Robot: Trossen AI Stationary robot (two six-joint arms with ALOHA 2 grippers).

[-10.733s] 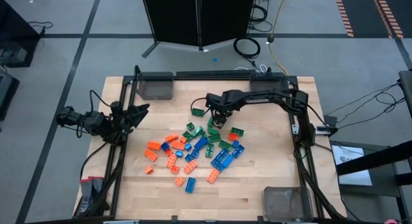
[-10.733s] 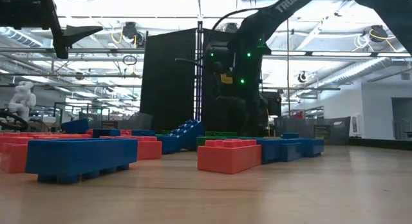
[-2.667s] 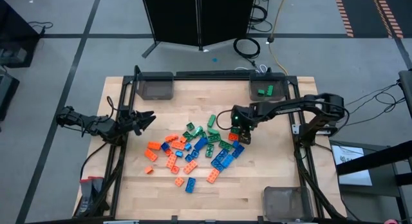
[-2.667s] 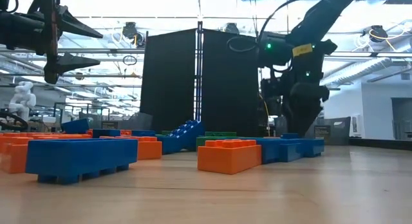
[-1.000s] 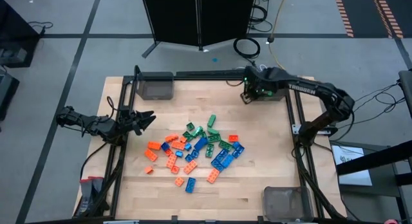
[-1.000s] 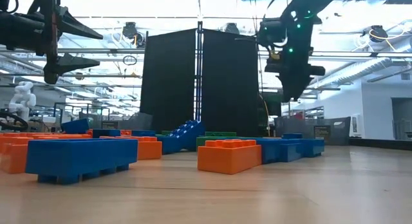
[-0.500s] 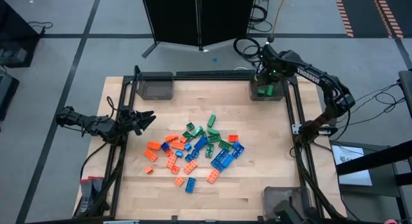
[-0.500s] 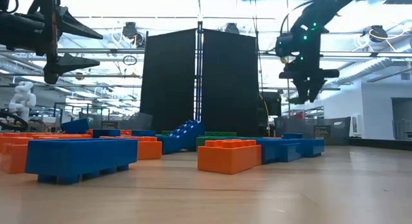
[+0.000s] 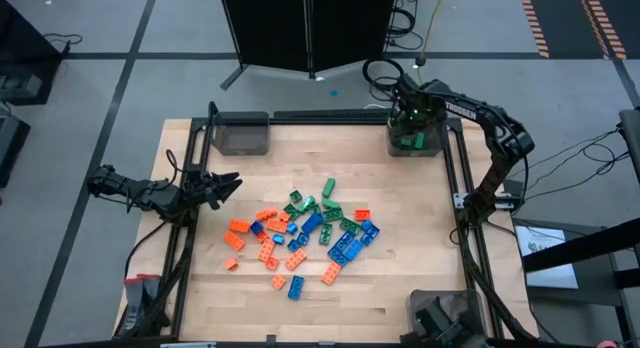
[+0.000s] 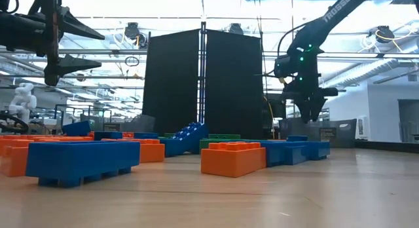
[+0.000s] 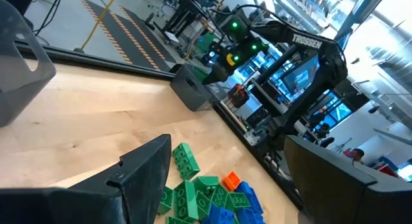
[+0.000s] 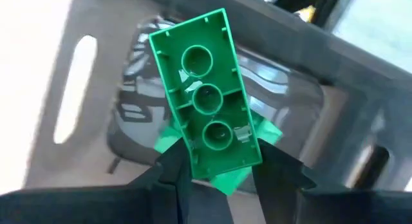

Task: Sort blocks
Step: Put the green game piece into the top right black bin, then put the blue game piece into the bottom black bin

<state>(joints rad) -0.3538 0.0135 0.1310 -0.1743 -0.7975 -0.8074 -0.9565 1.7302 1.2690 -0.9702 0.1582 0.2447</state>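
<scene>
The left gripper (image 9: 228,180) hangs over the left edge of the pale wooden tabletop (image 9: 400,248), its dark fingers spread wide with nothing between them, well apart from the blocks. Its wrist view looks across the bare wood to green studded bricks (image 11: 193,188) just past the fingertips, which the low view shows only in part.

In the middle of the tabletop lies the loose pile of small studded plastic blocks (image 9: 305,233), orange toward the left, green and blue toward the right. The low view shows an oblong blue brick (image 10: 82,161) and an oblong orange brick (image 10: 234,158) standing nearest the camera.

At the far right corner the right gripper (image 9: 412,126) hangs above a clear grey rectangular bin (image 9: 395,146) that holds green pieces. Only its wrist view shows the grip: the fingers (image 12: 177,169) are narrowed onto one end of an oblong green block (image 12: 206,102), whose hollow underside with three round tubes faces the camera, above the bin.
</scene>
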